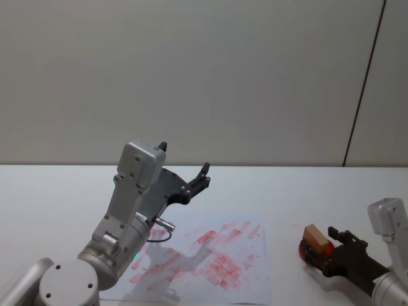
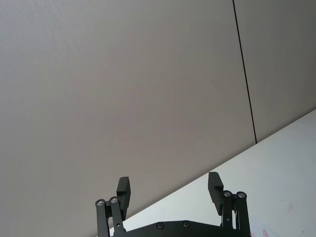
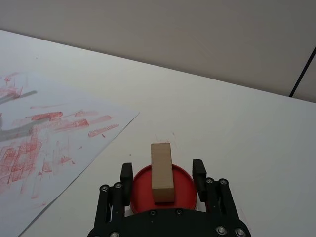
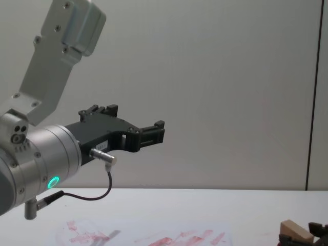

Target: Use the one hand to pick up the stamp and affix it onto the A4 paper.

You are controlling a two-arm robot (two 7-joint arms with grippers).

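Note:
The stamp (image 3: 162, 173), a light wooden block, stands on a round red ink pad (image 3: 185, 190) to the right of the A4 paper (image 1: 217, 255). My right gripper (image 3: 163, 171) is open, one finger on each side of the stamp with a gap between. In the head view the stamp (image 1: 317, 236) sits just ahead of the right gripper (image 1: 326, 245). The chest view catches the stamp (image 4: 296, 230) at the lower right. My left gripper (image 1: 185, 159) hangs open and empty, high above the paper's left part. The paper (image 3: 44, 138) carries smeared red ink marks.
The white table (image 1: 299, 191) runs to a grey wall behind. The left arm's silver wrist (image 4: 46, 159), with a green light and dark cable, looms over the paper (image 4: 154, 238). Bare tabletop lies beyond the pad and to the far left.

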